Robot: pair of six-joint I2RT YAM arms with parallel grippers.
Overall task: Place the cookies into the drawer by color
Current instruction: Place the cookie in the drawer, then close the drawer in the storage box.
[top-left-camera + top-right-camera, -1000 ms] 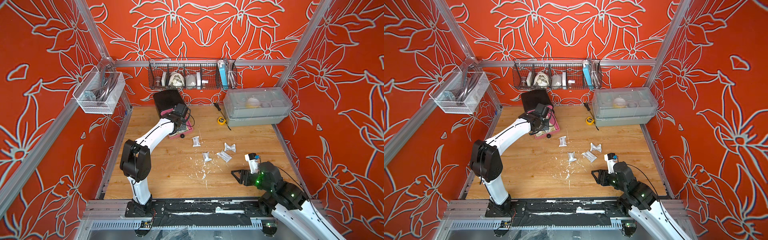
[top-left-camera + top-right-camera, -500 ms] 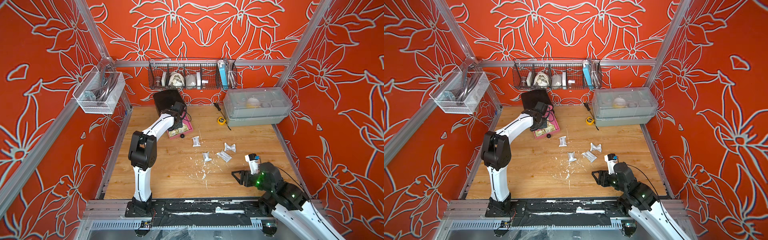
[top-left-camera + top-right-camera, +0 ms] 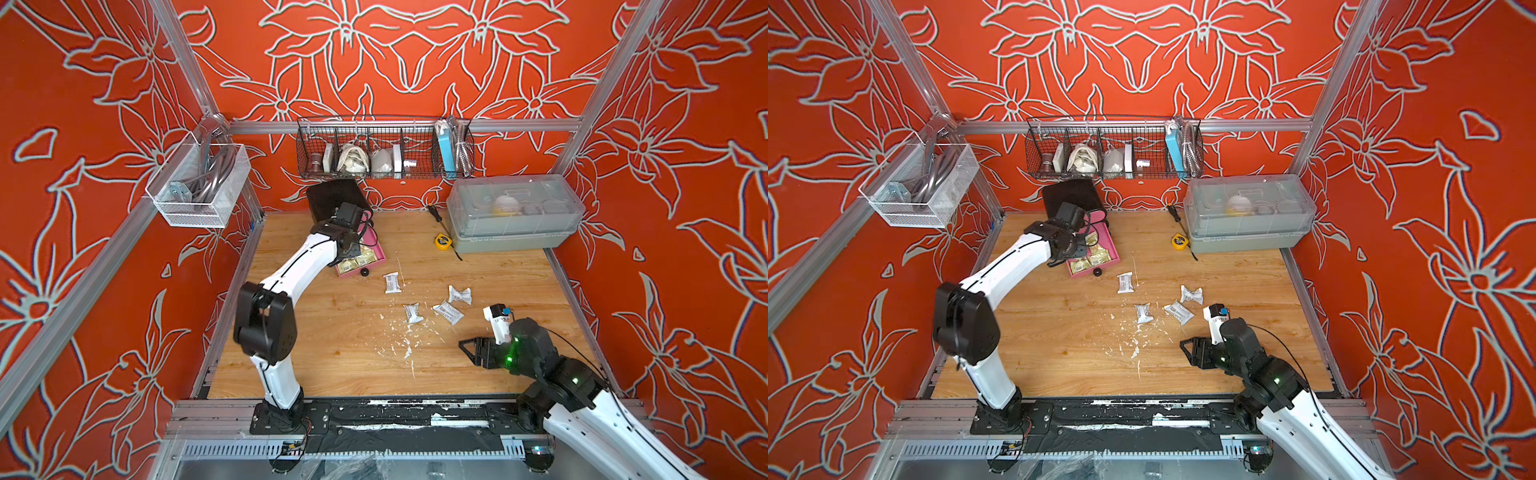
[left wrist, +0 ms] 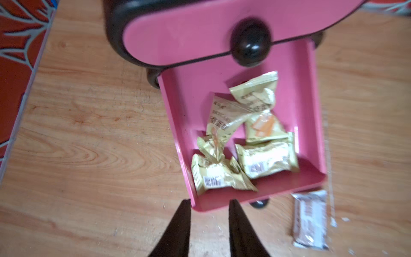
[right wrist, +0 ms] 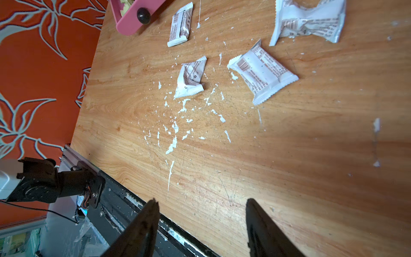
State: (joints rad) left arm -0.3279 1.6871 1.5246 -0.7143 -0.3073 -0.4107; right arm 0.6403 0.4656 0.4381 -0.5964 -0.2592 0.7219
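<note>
The drawer chest [image 3: 335, 194] is black and stands at the back left. Its lowest pink drawer [image 4: 315, 111] is pulled out, and several yellow cookies [image 4: 264, 160] lie in it. Above it a shut pink drawer with a black knob [image 4: 250, 43] shows. My left gripper [image 4: 210, 201] hovers at the open drawer's front corner, open and holding nothing; in a top view the left gripper [image 3: 352, 249] sits over the drawer's near side. Several white cookies [image 3: 392, 282] [image 3: 1191, 294] [image 5: 263, 74] lie on the wooden table. My right gripper [image 5: 201, 201] [image 3: 469, 351] is open and empty near the table's front edge.
A grey lidded box [image 3: 515, 212] stands at the back right, with a yellow tape measure [image 3: 442, 241] and a screwdriver [image 3: 434, 212] beside it. A wire basket [image 3: 384, 149] hangs on the back wall and a white one [image 3: 199, 183] on the left wall. White flakes [image 3: 399, 345] litter the table's middle.
My left gripper's jaws have parted over the open drawer, and the left arm's elbow swung toward the back and out again. The right arm has moved slightly.
</note>
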